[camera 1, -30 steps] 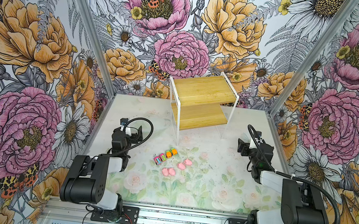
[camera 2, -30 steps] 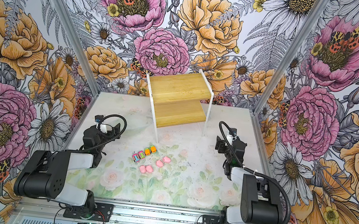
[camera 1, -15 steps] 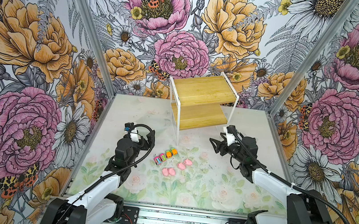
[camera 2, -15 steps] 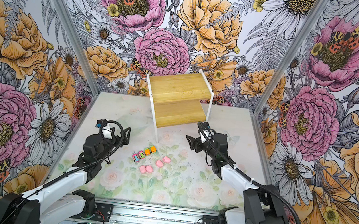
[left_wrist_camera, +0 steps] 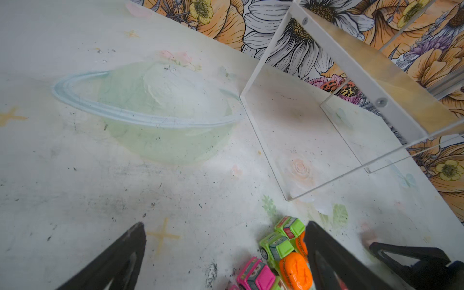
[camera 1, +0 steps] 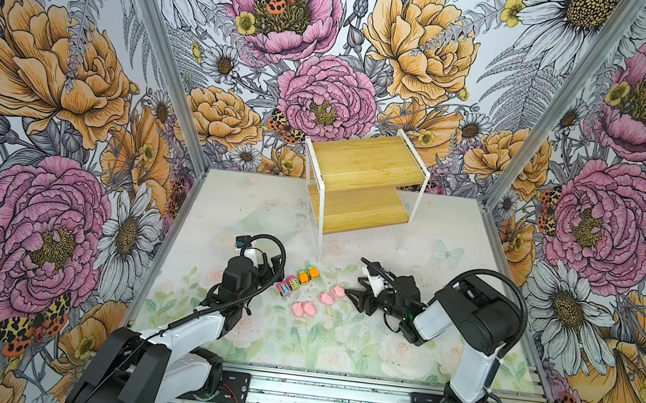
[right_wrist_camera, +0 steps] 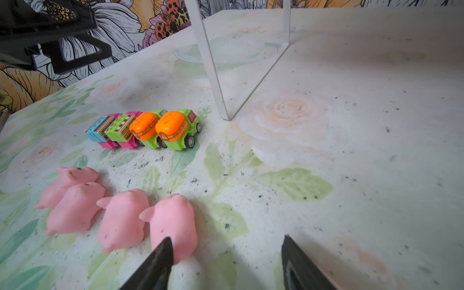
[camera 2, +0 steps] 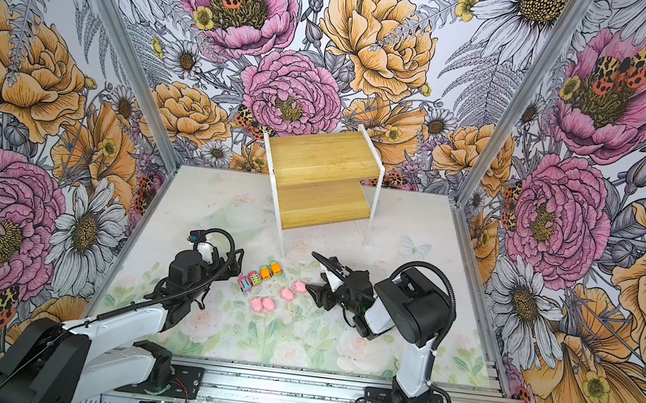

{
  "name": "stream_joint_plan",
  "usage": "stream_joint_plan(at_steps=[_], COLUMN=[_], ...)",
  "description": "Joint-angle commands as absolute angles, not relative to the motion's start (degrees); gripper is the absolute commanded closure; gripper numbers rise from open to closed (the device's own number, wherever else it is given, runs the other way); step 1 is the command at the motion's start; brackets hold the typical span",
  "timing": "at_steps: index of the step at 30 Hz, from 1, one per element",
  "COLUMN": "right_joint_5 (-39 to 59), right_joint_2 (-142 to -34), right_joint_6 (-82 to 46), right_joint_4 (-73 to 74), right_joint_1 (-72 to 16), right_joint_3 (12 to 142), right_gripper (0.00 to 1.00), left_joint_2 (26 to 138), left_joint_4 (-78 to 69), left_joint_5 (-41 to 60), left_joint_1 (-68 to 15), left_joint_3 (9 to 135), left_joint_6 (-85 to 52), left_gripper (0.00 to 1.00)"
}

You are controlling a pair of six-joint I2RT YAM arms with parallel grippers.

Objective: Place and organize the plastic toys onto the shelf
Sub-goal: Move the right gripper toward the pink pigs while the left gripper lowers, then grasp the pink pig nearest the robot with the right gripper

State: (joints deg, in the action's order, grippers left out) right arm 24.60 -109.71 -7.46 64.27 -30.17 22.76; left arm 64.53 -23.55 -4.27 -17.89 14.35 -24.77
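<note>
- Pig (right_wrist_camera: 173, 221) lies just outside our right end effector (right_wrist_camera: 226, 239), beside one finger; jaws parted, empty.
- Cars (left_wrist_camera: 283, 248) sit by our left end effector (left_wrist_camera: 225, 224), spread wide, empty.

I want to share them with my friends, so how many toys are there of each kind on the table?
Pink pigs: 4
Pink cars: 2
Orange-and-green cars: 2
Total: 8
</note>
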Motion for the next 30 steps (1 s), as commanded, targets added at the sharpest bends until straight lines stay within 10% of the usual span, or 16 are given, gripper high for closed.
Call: stream_joint_plan(at_steps=[1, 30], right_joint_5=[27.65, 32.60], right_joint_2=[-113.18, -110.80], right_joint_6=[-5.15, 4.46], right_joint_4=[72.23, 55.67], right_joint_1=[-30.33, -33.75], right_joint_3=[23.12, 30.24], right_gripper=[0.32, 0.31], left_joint_2=[66.37, 65.93], left_joint_4=[-26.11, -26.15], left_joint_5=[-6.22, -9.76], left_joint_1=[-19.60, -21.19], left_joint_3=[14.80, 13.77], left_joint_6=[-26.12, -25.49], left_gripper=[0.01, 0.01])
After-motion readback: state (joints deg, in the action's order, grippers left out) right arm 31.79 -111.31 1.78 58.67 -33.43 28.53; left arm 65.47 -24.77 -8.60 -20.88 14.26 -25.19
